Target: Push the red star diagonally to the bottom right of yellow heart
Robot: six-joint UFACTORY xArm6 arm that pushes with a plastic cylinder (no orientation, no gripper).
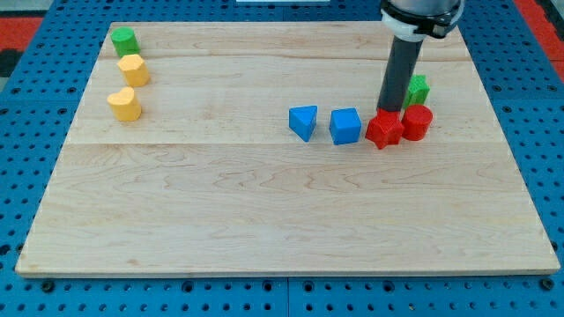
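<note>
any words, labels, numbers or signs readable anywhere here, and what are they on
None: no text, number, label or sign can be read in the camera view.
The wooden board is bare wood grain.
The blocks carry no markings: red star, red cylinder, blue cube, blue triangle, yellow heart, yellow hexagon, two green blocks.
My tip, just behind the red star, and its rod are plain dark.
</note>
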